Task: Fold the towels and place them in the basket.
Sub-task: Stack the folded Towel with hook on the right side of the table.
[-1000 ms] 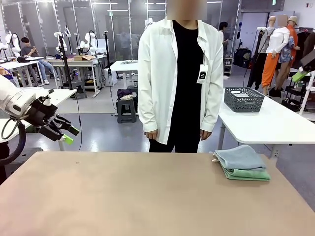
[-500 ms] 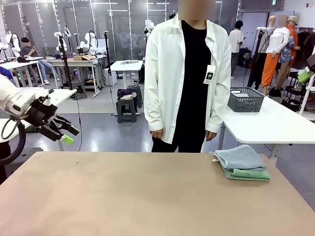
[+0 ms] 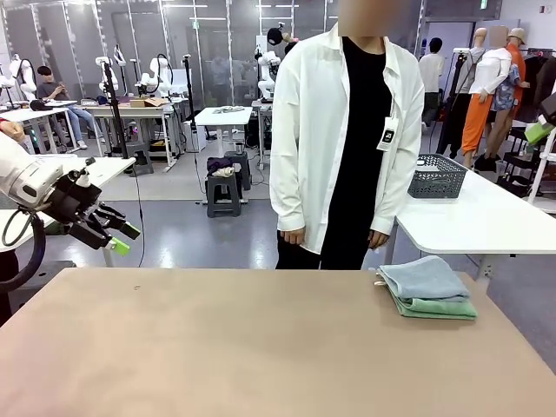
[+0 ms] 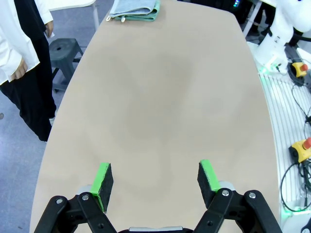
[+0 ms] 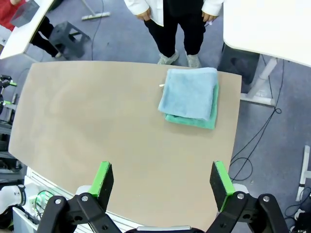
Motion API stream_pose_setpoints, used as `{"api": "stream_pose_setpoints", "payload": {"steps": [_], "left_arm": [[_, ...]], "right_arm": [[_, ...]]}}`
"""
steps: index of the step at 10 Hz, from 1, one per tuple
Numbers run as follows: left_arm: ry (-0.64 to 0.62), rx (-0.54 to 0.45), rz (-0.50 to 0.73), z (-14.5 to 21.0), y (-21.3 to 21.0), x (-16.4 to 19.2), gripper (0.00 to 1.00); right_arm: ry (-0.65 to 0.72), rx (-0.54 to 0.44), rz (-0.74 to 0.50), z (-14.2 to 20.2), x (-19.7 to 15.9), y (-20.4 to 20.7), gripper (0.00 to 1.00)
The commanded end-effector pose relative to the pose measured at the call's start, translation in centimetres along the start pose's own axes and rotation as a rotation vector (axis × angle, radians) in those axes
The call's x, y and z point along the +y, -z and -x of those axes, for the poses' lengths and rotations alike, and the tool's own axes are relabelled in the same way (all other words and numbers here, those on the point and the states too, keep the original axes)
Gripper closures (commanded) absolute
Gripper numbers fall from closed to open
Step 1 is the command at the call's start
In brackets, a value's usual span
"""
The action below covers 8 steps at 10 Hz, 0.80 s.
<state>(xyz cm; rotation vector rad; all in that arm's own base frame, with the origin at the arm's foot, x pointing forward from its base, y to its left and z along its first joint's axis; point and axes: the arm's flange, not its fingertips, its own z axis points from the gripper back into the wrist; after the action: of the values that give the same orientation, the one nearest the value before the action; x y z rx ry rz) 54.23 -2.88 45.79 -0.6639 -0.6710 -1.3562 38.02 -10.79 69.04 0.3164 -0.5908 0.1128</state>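
Count of things on and near the table
Two towels point(image 3: 427, 289) stacked on the table point(image 3: 217, 347); one basket point(image 3: 437, 176) behind; one person point(image 3: 347, 139).

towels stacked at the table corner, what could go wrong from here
1. The blue towel lies on the green towel, so a grab may lift both together.
2. The stack sits near the table edge and could slide off if nudged.
3. The basket stands on another table behind the person, probably beyond reach.

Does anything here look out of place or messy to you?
One thing: the basket sits on the white table behind the work table, away from the stacked towels. The light blue towel lies slightly askew on the mint green towel. Nothing looks spilled or damaged.
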Motion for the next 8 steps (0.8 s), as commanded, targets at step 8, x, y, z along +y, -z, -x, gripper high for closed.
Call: {"api": "stream_pose_setpoints", "payload": {"steps": [8], "left_arm": [[0.002, -0.001, -0.001, -0.09, -0.07, -0.04, 0.12]], "right_arm": [[0.017, 0.015, 0.004, -0.29, 0.1, -0.14, 0.0]]}}
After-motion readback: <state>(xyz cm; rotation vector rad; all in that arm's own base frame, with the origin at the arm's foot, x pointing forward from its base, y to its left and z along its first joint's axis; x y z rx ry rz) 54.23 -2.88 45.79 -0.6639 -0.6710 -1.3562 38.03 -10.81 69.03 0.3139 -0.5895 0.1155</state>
